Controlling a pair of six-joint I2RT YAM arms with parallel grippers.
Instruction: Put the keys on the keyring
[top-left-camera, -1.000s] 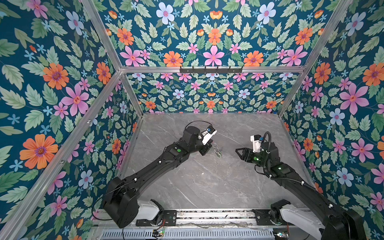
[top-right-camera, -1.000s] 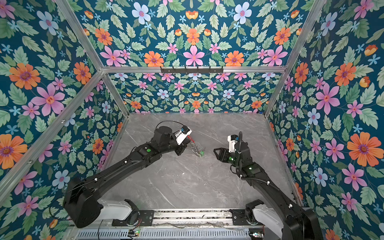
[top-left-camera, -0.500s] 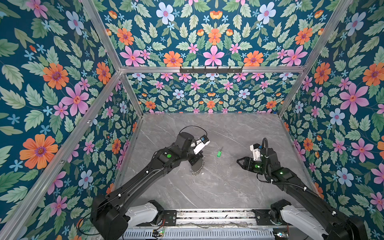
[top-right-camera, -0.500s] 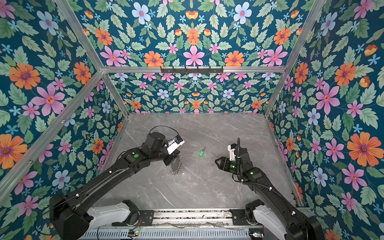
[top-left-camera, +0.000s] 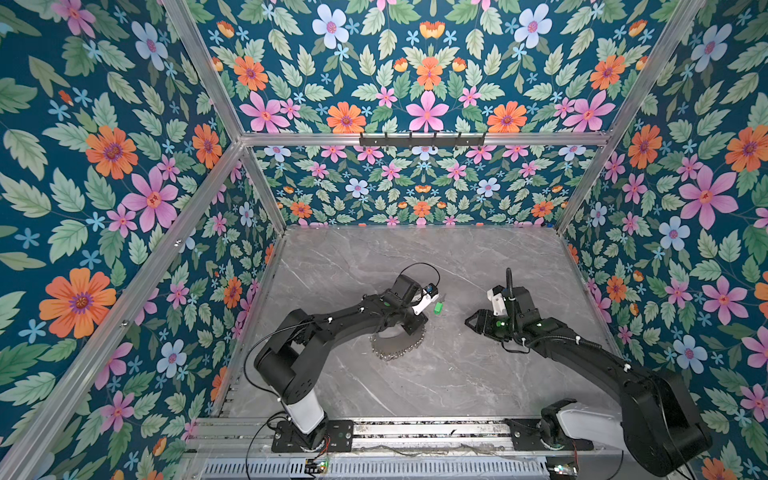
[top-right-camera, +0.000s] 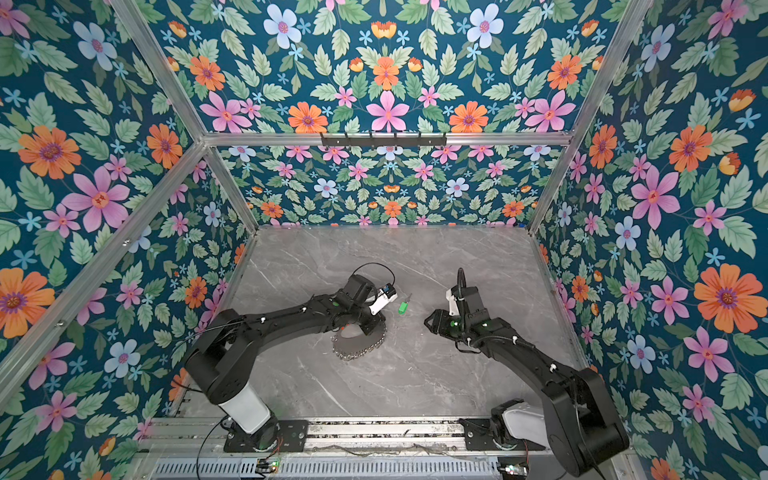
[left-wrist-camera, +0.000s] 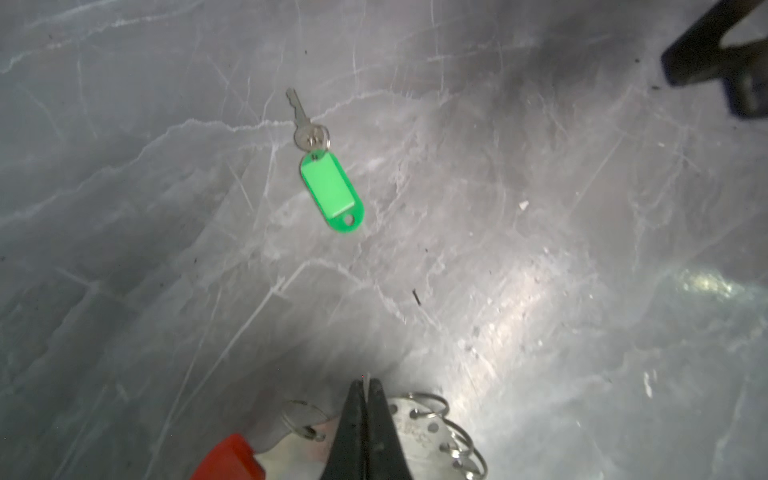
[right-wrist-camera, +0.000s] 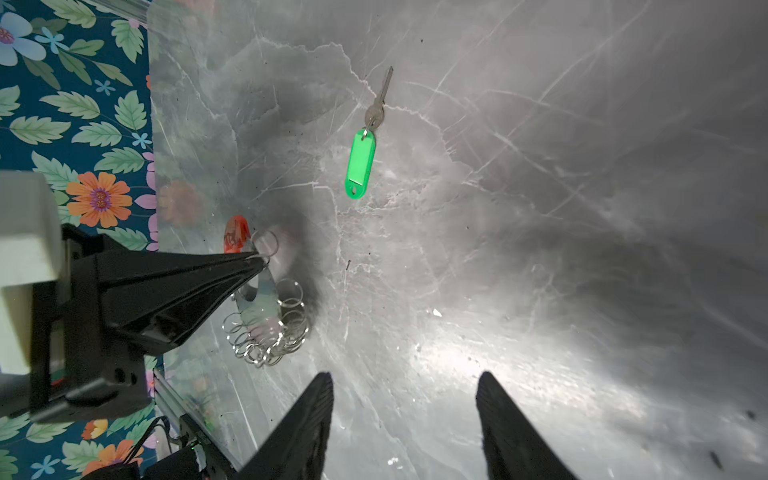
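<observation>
— In the middle of both top views, where is the key (top-left-camera: 438, 308)?
— Flat on the grey table (top-left-camera: 415, 257), green-tagged, just right of the left arm's wrist, apart from both grippers.
— And the keyring (top-left-camera: 395, 347)?
— Just below the key in the frame, tilted up, its loops (right-wrist-camera: 266, 336) touching the table. The left gripper (left-wrist-camera: 365, 384) is clamped tight on its rim.
— The right gripper (right-wrist-camera: 405, 378)?
— Right of centre, jaws partly spread, holding nothing, pointing toward the key.
— Any writing?
— Marks on the keyring's red tab (right-wrist-camera: 237, 235) and stamped metal, too blurred to read.
</observation>
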